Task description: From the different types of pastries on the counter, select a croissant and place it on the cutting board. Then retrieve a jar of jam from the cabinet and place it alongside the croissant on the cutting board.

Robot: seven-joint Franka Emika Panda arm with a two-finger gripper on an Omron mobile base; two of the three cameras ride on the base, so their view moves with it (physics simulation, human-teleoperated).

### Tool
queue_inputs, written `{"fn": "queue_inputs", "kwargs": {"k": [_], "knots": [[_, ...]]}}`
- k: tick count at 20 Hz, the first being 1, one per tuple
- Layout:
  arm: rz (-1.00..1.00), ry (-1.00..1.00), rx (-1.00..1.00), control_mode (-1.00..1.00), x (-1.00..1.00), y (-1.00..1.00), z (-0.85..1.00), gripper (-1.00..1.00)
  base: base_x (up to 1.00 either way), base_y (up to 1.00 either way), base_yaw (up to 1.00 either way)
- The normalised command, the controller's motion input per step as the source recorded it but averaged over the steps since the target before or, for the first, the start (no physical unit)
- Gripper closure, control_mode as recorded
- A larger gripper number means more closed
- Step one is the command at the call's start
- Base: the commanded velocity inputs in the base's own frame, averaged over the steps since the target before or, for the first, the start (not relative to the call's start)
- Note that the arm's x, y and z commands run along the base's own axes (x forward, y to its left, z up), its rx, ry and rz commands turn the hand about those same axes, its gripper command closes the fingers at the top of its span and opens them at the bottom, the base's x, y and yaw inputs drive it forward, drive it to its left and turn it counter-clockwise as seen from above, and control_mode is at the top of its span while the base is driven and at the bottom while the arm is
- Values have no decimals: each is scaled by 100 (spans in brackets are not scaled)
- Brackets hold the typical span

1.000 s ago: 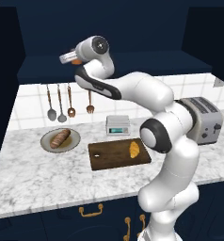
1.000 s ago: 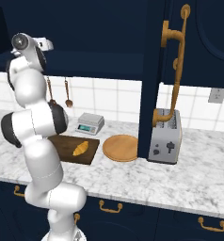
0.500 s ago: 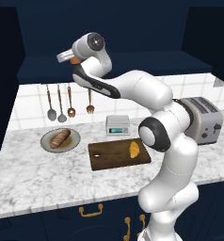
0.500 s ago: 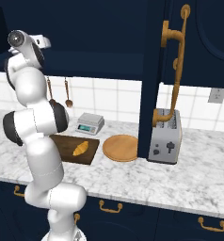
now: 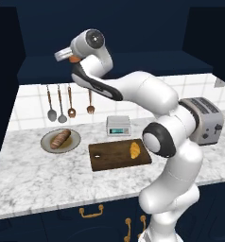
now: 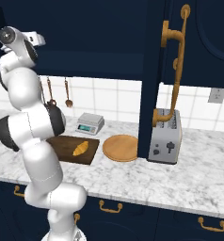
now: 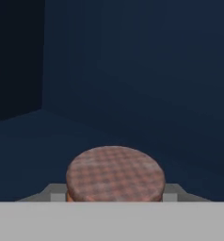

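Robot's tool (image 5: 71, 57) clamps the jar of jam (image 7: 115, 173) inside the cabinet (image 5: 133, 28) (croissant (image 5: 134, 150) waits on cutting board (image 5: 109, 158)).

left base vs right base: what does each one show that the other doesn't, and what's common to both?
Left base alone: the brown pastry on its plate, and an orange bit of the jar of jam at the raised hand. Right base alone: the round wooden board and the open cabinet door with its gold handle. Both: croissant on the cutting board, scale, toaster, hanging utensils.
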Motion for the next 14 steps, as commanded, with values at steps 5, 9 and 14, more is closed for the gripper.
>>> {"fn": "queue_inputs", "kwargs": {"k": [5,9,14], "knots": [[0,-6,0,-100,-50,2,26,100,0,0,0],[0,-7,0,-100,-64,6,14,100,0,0,0],[0,-3,0,-100,-78,4,0,100,0,0,0]]}}
